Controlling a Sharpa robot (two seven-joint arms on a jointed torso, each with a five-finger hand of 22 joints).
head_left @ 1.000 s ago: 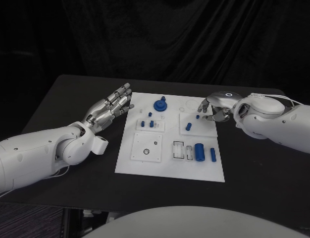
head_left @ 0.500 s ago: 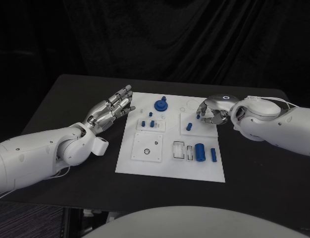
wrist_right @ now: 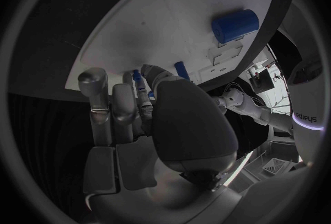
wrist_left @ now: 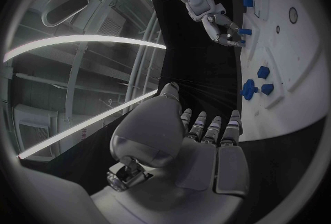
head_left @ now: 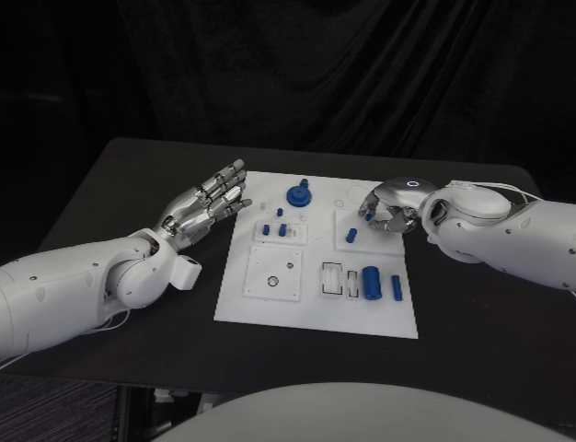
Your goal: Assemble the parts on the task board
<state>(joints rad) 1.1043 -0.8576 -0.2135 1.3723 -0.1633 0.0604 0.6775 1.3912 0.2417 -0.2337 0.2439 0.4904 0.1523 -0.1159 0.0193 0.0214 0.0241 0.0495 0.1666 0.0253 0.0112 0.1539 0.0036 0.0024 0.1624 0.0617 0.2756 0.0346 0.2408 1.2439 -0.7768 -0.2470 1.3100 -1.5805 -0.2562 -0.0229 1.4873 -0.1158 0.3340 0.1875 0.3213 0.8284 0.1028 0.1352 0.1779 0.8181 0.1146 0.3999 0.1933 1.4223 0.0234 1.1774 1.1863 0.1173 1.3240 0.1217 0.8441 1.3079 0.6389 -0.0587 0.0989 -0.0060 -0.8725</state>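
White task board (head_left: 269, 308) is lying mid-table, blue parts (head_left: 371, 281) resting on it; left hand (head_left: 206, 204) is hovering beside it, fingers spread, empty; right hand (head_left: 387, 207) is curling over a small peg (head_left: 351, 236); grasp unclear; seemingly picking, needing a clean pinch.

dim overall | black backdrop | wrist views fisheye-bent | ceiling strips glare

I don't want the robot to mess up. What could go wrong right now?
The right hand hangs low over the task board, close beside a small blue peg. It might bump that peg and tip it over.

The thick blue cylinder and the thin blue rod lie on their sides, so a shake of the board might roll them.

The left hand hovers high by the board's edge and could push it if lowered.
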